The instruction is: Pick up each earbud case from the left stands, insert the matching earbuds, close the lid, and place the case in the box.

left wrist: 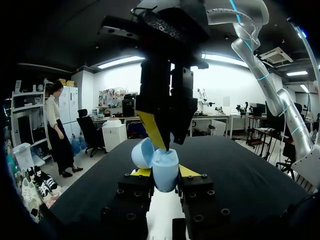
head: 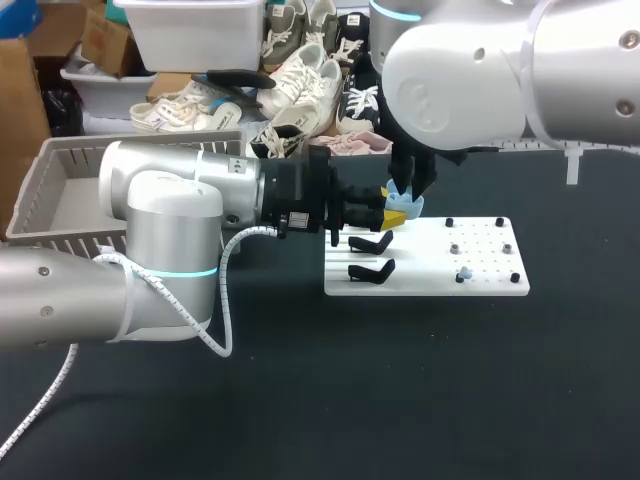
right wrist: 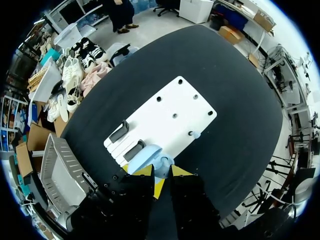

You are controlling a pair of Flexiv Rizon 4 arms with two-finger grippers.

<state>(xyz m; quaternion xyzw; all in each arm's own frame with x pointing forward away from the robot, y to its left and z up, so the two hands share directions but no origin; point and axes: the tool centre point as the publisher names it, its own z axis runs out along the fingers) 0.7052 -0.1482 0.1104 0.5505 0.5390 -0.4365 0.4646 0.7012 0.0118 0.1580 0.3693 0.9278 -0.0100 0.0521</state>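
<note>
The light blue earbud case (left wrist: 163, 164) sits between the yellow tips of the left gripper (left wrist: 165, 172), which is closed on it from both sides and holds it in the air above a white board (head: 430, 262). The case's lid (left wrist: 141, 152) is swung open and leans off to one side of the body.

The right gripper (right wrist: 161, 173) comes down from above and meets the case at its open top, directly over the left gripper. From the right wrist view the case lies just ahead of this gripper. The right gripper is nearly closed and has hold of something.

Under and just beyond the two grippers, the board lies flat on the dark table (head: 300, 400). Two black stands (head: 370, 243) (head: 372, 270) sit on the part of the board nearest the left gripper, one behind the other, both bare. Farther out from the grippers the board carries a scatter of small dark pegs. A small pale blue earbud (head: 465, 272) stands among them, well apart from the case.

Back beside the left arm, well apart from its gripper, a grey slatted box (head: 60, 190) rests on the table.
</note>
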